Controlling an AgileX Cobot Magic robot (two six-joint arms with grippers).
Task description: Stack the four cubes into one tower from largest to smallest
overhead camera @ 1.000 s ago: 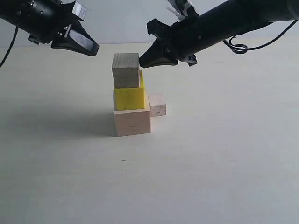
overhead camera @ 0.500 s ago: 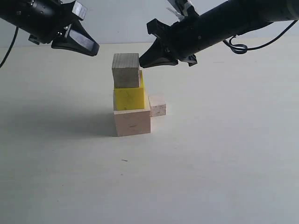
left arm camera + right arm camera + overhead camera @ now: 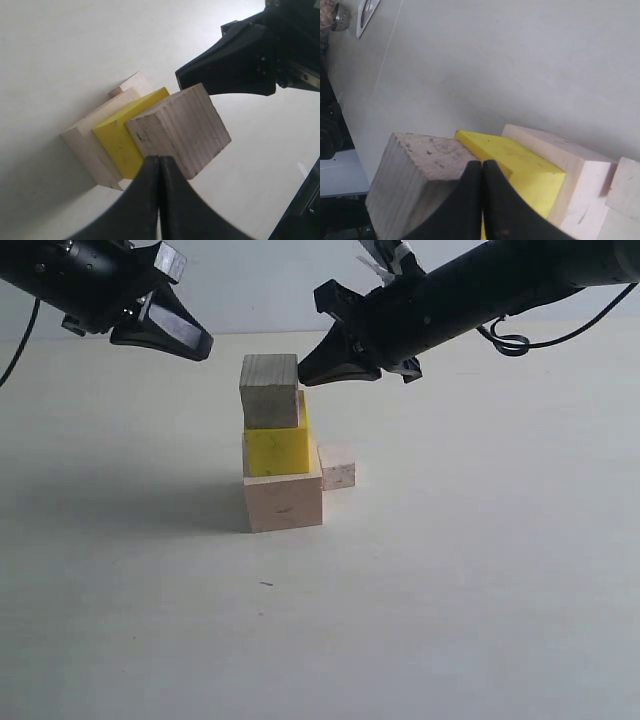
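Since three cubes already stand in the tower (image 3: 275,440), only the smallest pale wooden cube (image 3: 337,466) is left to go on. It sits on the white bench (image 3: 460,590), just beside the big pale wooden cube (image 3: 283,502) at the bottom, on its right and a bit behind. On the big cube sits the bright yellow cube (image 3: 276,452), and on top sits the small greyish wooden cube (image 3: 270,390), a little off to the left.

The left end effector (image 3: 197,343) is shut tight and holds nothing; it hangs high, off to the left of the tower. The right end effector (image 3: 306,373) is shut tight and empty too; its tip is right by the top right edge of the small cube, and I cannot tell if it touches.

I think the smallest cube is light, hard and dry, and its smooth sides may slip. A good place to hold it is on two flat sides that face away from each other, near the middle, not on the corners. The big cube is very close, so there is little room on that side. The tower may wobble if bumped, so it needs a soft touch
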